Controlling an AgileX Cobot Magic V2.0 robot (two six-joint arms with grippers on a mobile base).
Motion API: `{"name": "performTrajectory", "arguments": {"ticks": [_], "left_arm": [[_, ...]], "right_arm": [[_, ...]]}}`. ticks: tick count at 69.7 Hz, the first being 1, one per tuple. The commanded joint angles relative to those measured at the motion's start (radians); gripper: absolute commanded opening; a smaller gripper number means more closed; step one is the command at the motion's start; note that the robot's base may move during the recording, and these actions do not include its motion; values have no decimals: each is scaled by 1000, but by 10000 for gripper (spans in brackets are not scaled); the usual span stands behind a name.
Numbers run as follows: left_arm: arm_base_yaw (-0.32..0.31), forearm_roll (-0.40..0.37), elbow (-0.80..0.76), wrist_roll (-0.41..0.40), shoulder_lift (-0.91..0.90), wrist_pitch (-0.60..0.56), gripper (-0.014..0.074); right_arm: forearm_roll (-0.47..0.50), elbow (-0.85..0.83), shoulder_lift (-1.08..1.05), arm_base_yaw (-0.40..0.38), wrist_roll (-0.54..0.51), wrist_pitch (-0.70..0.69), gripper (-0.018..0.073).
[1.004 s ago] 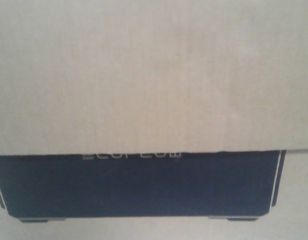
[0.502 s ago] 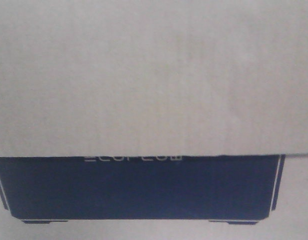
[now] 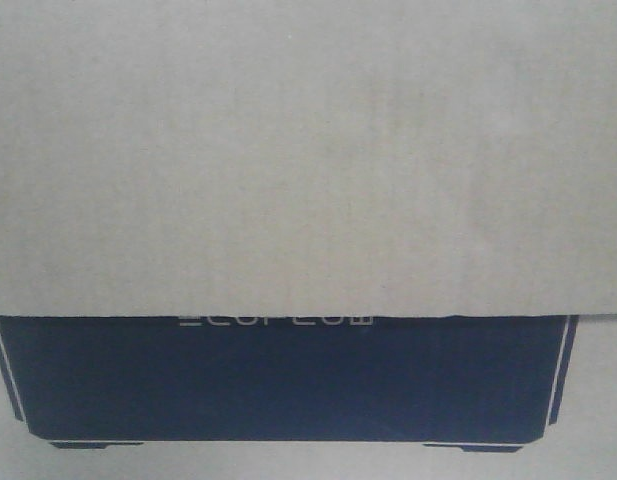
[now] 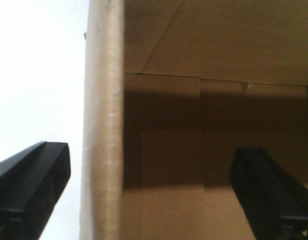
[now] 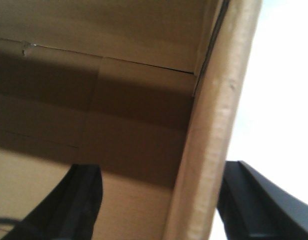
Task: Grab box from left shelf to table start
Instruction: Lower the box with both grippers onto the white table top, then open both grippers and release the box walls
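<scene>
Cardboard of one box (image 3: 308,160) fills the front view; two grippers' fingers (image 4: 29,185) (image 5: 253,205) straddle its walls, grip unclear.

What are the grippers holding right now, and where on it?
Each straddles a side wall of the box: left gripper on one wall, right gripper on the opposite. Whether the fingers actually clamp cannot be told.

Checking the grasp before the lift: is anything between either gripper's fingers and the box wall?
Nothing visible. Each wrist view shows one wall of the box between that gripper's fingers, left gripper and right gripper, with no other object in the gap.
</scene>
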Motion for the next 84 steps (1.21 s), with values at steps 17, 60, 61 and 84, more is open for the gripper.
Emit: {"name": "performTrajectory", "arguments": {"ticks": [17,60,61,84], "left_arm": [[-5,71,-214,-4,-32,93,555],[-5,91,-192,13,-424,74,202],[-5,91,-175,13,-438,66,184],[-5,151,218,13,-723,-151,-99]], "right_arm": [[-102,-49,-68,-1,-11,-44,561],[-123,-113,-419,-1,21,4,57],[-123,-100,-435,-1,21,-1,59],[-123,263,-742,-1,21,-242,56]]}}
